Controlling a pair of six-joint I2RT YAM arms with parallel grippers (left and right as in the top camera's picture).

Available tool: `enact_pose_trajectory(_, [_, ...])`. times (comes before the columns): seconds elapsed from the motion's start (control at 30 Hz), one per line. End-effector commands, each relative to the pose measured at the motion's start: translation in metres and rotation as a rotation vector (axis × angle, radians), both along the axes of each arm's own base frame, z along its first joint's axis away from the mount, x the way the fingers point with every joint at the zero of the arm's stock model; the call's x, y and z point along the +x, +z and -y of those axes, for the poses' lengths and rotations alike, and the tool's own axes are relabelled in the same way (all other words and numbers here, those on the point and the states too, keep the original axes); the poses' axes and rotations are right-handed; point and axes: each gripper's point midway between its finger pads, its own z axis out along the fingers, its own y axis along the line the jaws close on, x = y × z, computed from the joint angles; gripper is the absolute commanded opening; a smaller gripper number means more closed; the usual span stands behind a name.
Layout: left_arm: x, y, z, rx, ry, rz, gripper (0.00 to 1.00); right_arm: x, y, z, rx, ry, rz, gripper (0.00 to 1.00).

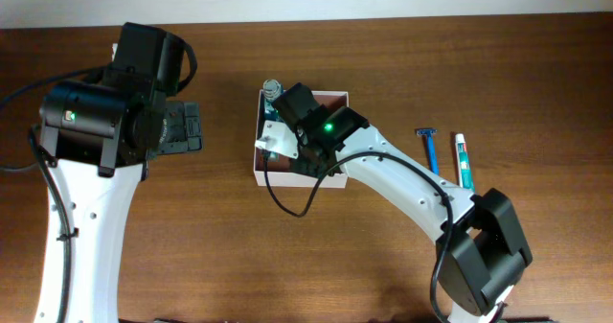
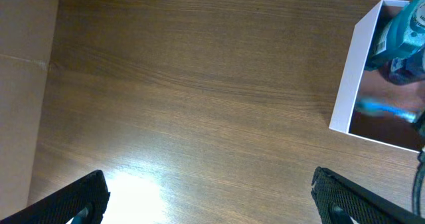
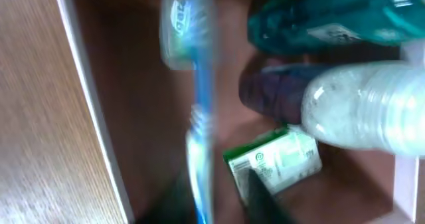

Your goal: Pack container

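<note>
The packing looks well on but not finished. The container (image 2: 355,71) sits open near the middle of the bench (image 1: 479,55). It already holds a teal bottle (image 3: 319,18), a clear bottle (image 3: 362,111) and a small green-and-white carton (image 3: 275,161). There is something dark between them that I cannot identify.

The right tool (image 3: 212,201) is down inside the container. A blue toothbrush (image 3: 199,104) runs towards its dark fingers. The right wrist view is smeared, so I cannot tell whether the tool has hold of the toothbrush or has let it go.

The left tool (image 2: 209,177) hangs over bare wood to the left of the container, spread wide with nothing in it.

Two items lie on the bench to the right of the container, well apart from it: a blue razor (image 1: 429,146) and a toothpaste tube (image 1: 464,160). These probably remain to be packed.
</note>
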Motion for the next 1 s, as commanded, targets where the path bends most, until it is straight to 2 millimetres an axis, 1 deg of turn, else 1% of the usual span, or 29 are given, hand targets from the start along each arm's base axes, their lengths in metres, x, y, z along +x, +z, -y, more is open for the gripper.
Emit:
enact_pose_trajectory(0.0, [-0.003,0.006,-0.004,0.012,0.002,0.017,0.99,0.01,0.037,0.008,0.021,-0.102,0.084,0.36])
enact_pose_trajectory(0.07, [-0.003,0.006,-0.004,0.012,0.002,0.017,0.99,0.008,0.059,0.012,0.103,-0.243,0.074,0.49])
enact_pose_trajectory(0.13, [-0.003,0.006,-0.004,0.012,0.002,0.017,0.99,0.005,0.079,0.024,0.171,-0.38,0.063,0.51])
enact_pose_trajectory(0.17, [-0.003,0.006,-0.004,0.012,0.003,0.017,0.99,0.004,0.087,0.032,0.204,-0.454,0.056,0.54])
enact_pose_trajectory(0.23, [-0.003,0.006,-0.004,0.012,0.002,0.017,0.99,0.0,0.101,0.055,0.26,-0.622,0.03,0.57])
enact_pose_trajectory(0.27, [-0.003,0.006,-0.004,0.012,0.003,0.017,0.99,-0.001,0.104,0.067,0.279,-0.702,0.016,0.59])
enact_pose_trajectory(0.33, [-0.003,0.006,-0.004,0.012,0.003,0.017,0.99,-0.003,0.106,0.095,0.298,-0.868,-0.019,0.6])
enact_pose_trajectory(0.37, [-0.003,0.006,-0.004,0.012,0.003,0.017,0.99,-0.003,0.105,0.113,0.299,-0.966,-0.039,0.64])
enact_pose_trajectory(0.43, [-0.003,0.006,-0.004,0.012,0.002,0.017,0.99,-0.003,0.098,0.147,0.283,-1.125,-0.073,0.68])
enact_pose_trajectory(0.53, [-0.003,0.006,-0.004,0.012,0.002,0.017,0.99,0.003,0.079,0.195,0.266,-1.323,-0.116,0.73])
enact_pose_trajectory(0.63, [-0.003,0.006,-0.004,0.012,0.003,0.017,0.99,0.01,0.054,0.232,0.262,-1.436,-0.159,0.73])
enact_pose_trajectory(0.73, [-0.003,0.006,-0.004,0.012,0.003,0.017,1.0,0.018,0.028,0.263,0.263,-1.526,-0.182,0.73])
enact_pose_trajectory(0.8, [-0.003,0.006,-0.004,0.012,0.003,0.017,0.99,0.026,0.009,0.277,0.269,-1.548,-0.187,0.73])
enact_pose_trajectory(0.83, [-0.003,0.006,-0.004,0.012,0.002,0.017,0.99,0.027,0.0,0.281,0.269,-1.544,-0.199,0.73])
enact_pose_trajectory(0.97, [-0.003,0.006,-0.004,0.012,0.002,0.017,1.0,0.03,-0.037,0.285,0.255,-1.51,-0.27,0.73])
